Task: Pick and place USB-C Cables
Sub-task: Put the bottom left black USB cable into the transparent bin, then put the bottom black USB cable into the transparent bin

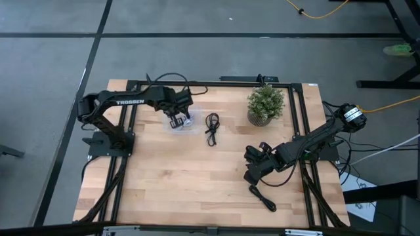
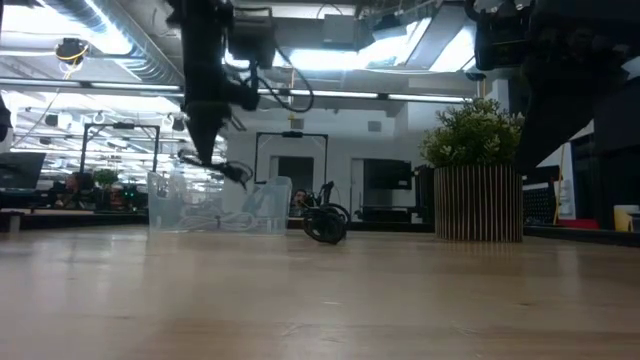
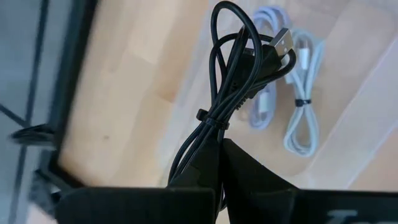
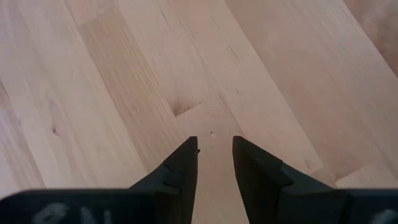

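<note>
My left gripper [image 1: 177,120] hangs over a clear plastic bin [image 1: 187,126], shut on a coiled black USB-C cable [image 3: 239,68]. In the low view that cable [image 2: 232,172] hangs just above the bin [image 2: 215,208]. Two pale grey-white cables [image 3: 301,93] lie on the bin's floor. A second black cable [image 1: 212,129] lies on the table right of the bin. A third black cable [image 1: 262,196] lies near the table's near edge. My right gripper [image 4: 216,152] is open over bare wood, just beyond that third cable [image 1: 252,172]. My left gripper pinches the black cable's coil near one end [image 3: 208,146], just below its tie band, between its two fingers [image 3: 249,174]. The fingers come from above, pointing down, and lie along the coil. The coil is lifted clear, its plug end [image 3: 280,43] over the bin.
A potted plant [image 1: 266,105] in a ribbed pot stands toward the far right of the table. Black frame rails [image 1: 298,118] run along the table's sides. Bare wood [image 1: 170,177] spreads over the middle and near left. A yellow cord [image 1: 387,105] lies on the floor off to the right.
</note>
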`<state>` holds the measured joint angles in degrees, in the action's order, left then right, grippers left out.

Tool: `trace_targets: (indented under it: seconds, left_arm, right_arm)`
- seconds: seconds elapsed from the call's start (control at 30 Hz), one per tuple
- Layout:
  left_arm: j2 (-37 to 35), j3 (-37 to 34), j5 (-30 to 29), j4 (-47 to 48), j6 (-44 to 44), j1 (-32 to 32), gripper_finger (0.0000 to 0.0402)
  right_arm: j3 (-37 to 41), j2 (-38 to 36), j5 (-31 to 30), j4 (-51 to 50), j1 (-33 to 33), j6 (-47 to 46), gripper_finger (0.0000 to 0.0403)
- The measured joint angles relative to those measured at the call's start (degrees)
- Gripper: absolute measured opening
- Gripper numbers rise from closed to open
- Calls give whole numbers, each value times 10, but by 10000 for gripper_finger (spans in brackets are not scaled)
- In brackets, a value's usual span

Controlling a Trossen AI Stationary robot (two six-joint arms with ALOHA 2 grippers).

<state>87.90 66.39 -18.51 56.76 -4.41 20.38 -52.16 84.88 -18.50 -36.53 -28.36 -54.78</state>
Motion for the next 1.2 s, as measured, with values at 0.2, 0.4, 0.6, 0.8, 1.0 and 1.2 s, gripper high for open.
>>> trace_targets:
  seconds: [0.2, 0.4, 0.6, 0.8, 1.0, 1.2]
  left_arm:
    - [0, -69, 2, -79, 18, 0, 0]
    - [0, -106, -1, -151, 65, 0, 5]
    - [0, -109, -3, -189, 65, -1, 33]
    - [0, -109, -3, -196, 65, -1, 43]
    - [0, -109, 1, -208, 28, -25, 44]
    - [-2, -109, 30, -305, 3, -88, 45]
  right_arm:
    - [0, 0, 0, 0, 0, 0, 106]
    - [0, 0, 0, 0, 0, 0, 106]
    - [0, 0, 1, 0, 0, 0, 106]
    - [0, 0, 1, 0, 0, 0, 106]
    - [0, 0, 1, 0, 0, 0, 106]
    - [0, 0, 1, 0, 0, 15, 106]
